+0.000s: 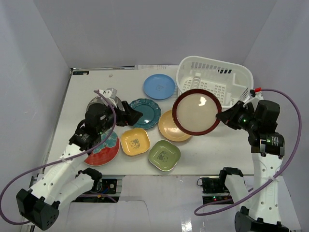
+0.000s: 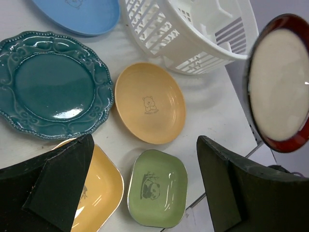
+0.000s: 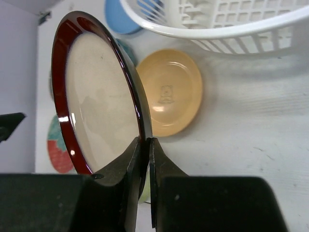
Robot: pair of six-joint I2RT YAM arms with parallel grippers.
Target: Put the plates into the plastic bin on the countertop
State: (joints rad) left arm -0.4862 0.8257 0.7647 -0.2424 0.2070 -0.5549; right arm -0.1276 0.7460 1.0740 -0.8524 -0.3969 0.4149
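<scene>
Right wrist, right gripper [image 3: 145,143] pinching maroon-rimmed plate [image 3: 99,96]

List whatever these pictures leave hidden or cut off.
Grey plate: top view, mostly under the left arm, pattern unreadable.
Red plate: top view, left arm covers its upper left part.
Bin: top view, the held maroon-rimmed plate hides part of its near wall; both wrist views crop it.
</scene>
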